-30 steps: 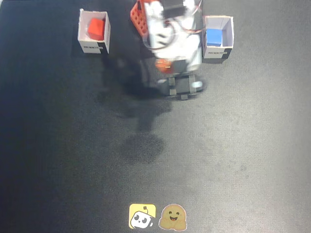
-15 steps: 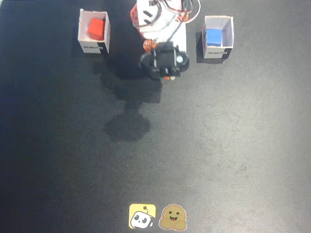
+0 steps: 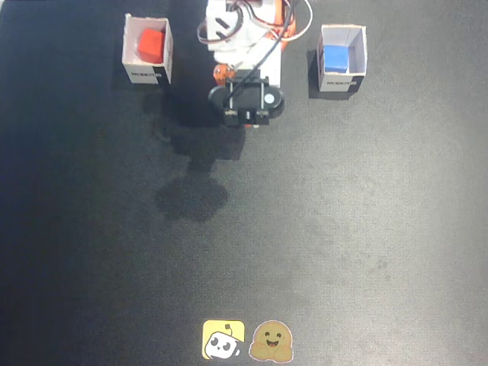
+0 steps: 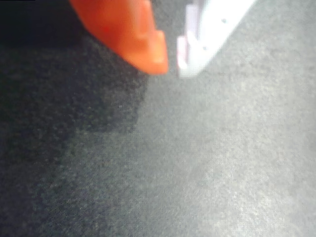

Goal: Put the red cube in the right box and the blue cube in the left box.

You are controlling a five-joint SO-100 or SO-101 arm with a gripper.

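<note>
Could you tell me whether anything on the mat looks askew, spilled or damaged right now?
Nothing stands out. The red cube sits inside its white box, the blue cube inside its twin, both boxes upright.

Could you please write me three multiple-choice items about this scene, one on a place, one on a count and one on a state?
1. In the fixed view, where is the small matte red cube?
A. On the dark mat between the boxes
B. Inside the white open-top paper box on the left
C. Held in the claw

2. How many white paper boxes show in the fixed view?
A. One
B. Two
C. Three

3. In the wrist view, what is between the tips of the claw?
A. Nothing
B. The red cube
C. The bright blue cube

Answers:
1 B, the red cube sits within that box's walls.
2 B, one box on the left and one white box on the right, which holds the blue cube.
3 A, only dark mat shows in the narrow gap between the tips.
</note>
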